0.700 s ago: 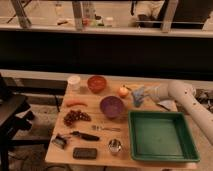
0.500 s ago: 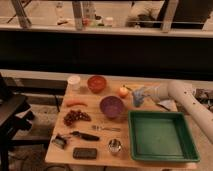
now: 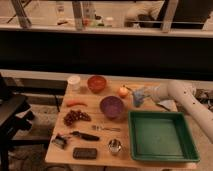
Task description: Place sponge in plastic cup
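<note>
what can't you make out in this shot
Camera view:
1. End effector, right of the purple bowl and behind the green tray: blurred, so it is unclear whether it holds anything.
2. Sponge: not identifiable. The dark block near the table's front edge may be it.
3. Plastic cup: its inside is too small to see.
4. Arm: cut off by the right edge.

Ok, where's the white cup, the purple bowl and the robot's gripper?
white plastic cup point(image 3: 74, 82): camera view, its side wall.
purple bowl point(image 3: 111, 106): camera view, its inside.
gripper point(image 3: 138, 98): camera view, its tip, right of the purple bowl.
</note>
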